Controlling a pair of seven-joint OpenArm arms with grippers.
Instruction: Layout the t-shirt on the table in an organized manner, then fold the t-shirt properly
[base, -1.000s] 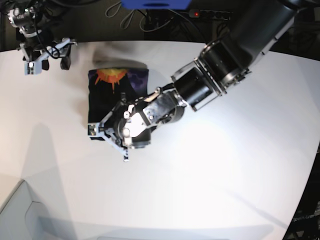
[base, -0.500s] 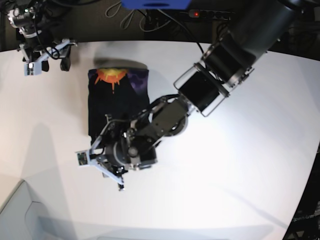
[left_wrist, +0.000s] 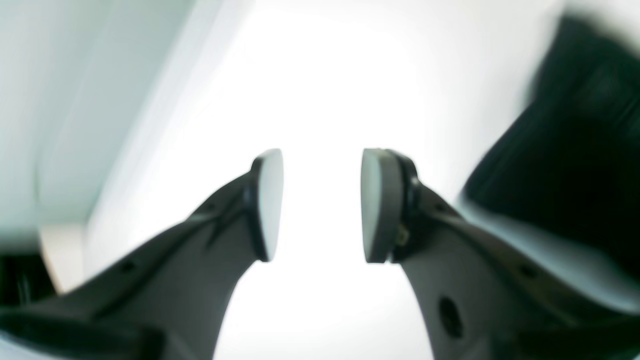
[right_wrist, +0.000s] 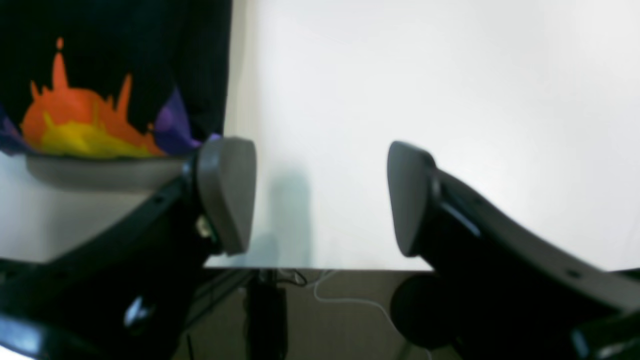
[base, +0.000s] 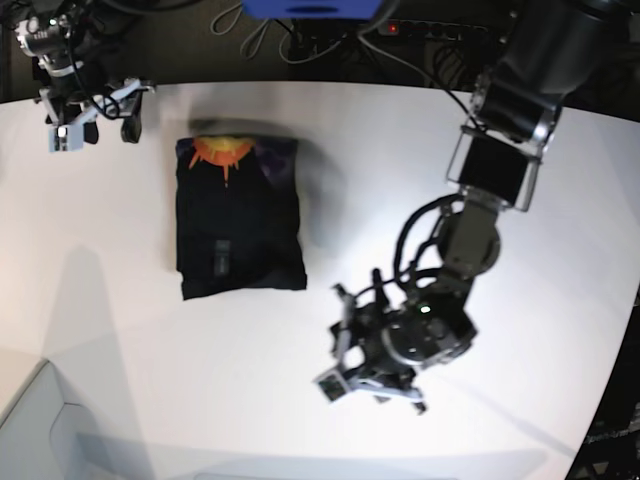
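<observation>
The t-shirt (base: 240, 220) lies folded into a compact black rectangle on the white table (base: 150, 330), its orange-yellow sunburst print (base: 222, 151) at the far end. My left gripper (base: 372, 388) hovers over bare table to the right of and nearer than the shirt. In the left wrist view the left gripper (left_wrist: 322, 205) is open and empty, and the blurred black t-shirt (left_wrist: 575, 150) lies off to the right. My right gripper (base: 95, 128) stays at the far left corner. The right wrist view shows the right gripper (right_wrist: 322, 195) open with nothing in it, beside the printed end of the t-shirt (right_wrist: 125, 60).
A power strip with a red light (base: 420, 30) and cables lie behind the table's far edge. A blue object (base: 310, 8) sits at the top. The table's curved edge runs along the front left (base: 45, 365), with a lower white surface (base: 60, 440) beyond it.
My left arm has drawn away from the shirt's near edge, swinging right and toward the front of the table. The shirt stays folded. The right arm has not moved.
</observation>
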